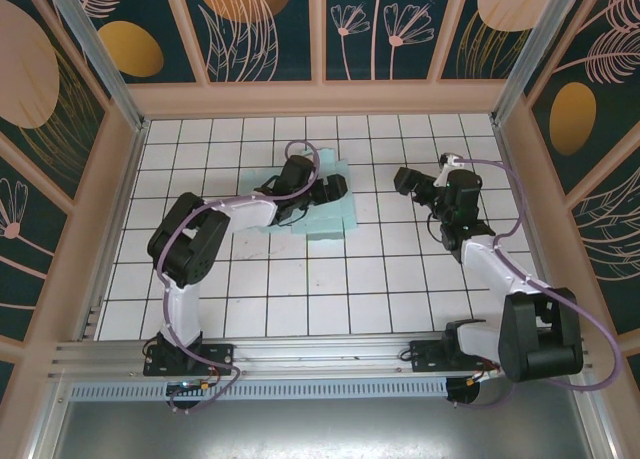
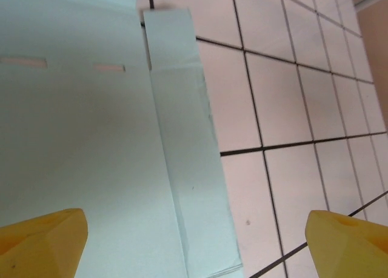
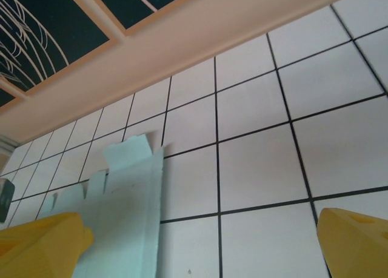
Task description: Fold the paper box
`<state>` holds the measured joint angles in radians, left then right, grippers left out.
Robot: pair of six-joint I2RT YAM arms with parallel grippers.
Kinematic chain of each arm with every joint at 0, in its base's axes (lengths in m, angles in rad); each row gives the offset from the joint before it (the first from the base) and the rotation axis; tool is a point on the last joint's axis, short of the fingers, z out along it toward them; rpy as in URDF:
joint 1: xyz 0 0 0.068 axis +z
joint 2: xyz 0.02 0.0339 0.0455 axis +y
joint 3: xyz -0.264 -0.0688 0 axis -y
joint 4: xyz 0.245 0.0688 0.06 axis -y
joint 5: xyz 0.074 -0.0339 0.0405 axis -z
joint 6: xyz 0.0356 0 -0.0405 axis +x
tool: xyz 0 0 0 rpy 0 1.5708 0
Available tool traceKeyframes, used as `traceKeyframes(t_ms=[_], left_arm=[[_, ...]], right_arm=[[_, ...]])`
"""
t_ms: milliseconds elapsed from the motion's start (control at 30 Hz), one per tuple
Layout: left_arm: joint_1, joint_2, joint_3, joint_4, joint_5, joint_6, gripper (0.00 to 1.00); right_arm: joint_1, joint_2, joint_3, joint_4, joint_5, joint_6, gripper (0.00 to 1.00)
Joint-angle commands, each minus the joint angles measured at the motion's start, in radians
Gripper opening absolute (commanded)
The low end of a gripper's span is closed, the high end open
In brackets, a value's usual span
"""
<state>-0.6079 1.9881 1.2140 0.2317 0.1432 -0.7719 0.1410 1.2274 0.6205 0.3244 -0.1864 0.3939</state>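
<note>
Nearest the lens: two yellow fingertips (image 2: 39,241) sit at the bottom corners of the left wrist view, and two more (image 3: 36,248) sit at the bottom corners of the right wrist view.
Arms: two, dark and white, bolted to a metal rail (image 1: 300,354) at the near edge, one on each side.
Left gripper (image 1: 335,189): one; its jaws are spread wide (image 2: 194,241) above the paper with nothing clamped between them.
Right gripper (image 1: 405,179): one; its jaws gape fully (image 3: 200,241) over bare tile and hold nothing.
Paper box (image 1: 325,224): one; it lies on the tiled table (image 1: 300,299), left of centre and towards the far side. It is under the left gripper and apart from the right one.
Box colour: pale mint-aqua, matte thin card.
Box shape, left wrist view: a broad flat panel (image 2: 91,139) with two short slots near its top. A narrow creased strip runs down its right edge and ends in a small tab.
Box shape, right wrist view: its edge (image 3: 127,211) shows several small notched tabs.
Box height: whether any wall stands up cannot be told.
Tiles: white squares with dark joints.
Walls: dark panels (image 1: 260,19) with leaf and flower drawings, framed in peach wood.
</note>
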Motion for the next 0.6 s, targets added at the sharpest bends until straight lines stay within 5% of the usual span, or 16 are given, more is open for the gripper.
traceKeyframes(t_ms=[0,267,567], left_arm=[[0.047,-0.06,0.045,-0.068,-0.064,0.027,0.94],[0.192,-0.024,0.034,-0.242,-0.061,0.151,0.87],[0.189,0.009,-0.062,-0.23,-0.014,0.167,0.55]], right_arm=[[-0.007,0.042,0.025,-0.007,-0.069,0.056,0.99],[0.001,0.173,0.102,-0.071,-0.151,0.117,0.99],[0.027,0.167,0.004,0.16,-0.122,0.177,0.99]])
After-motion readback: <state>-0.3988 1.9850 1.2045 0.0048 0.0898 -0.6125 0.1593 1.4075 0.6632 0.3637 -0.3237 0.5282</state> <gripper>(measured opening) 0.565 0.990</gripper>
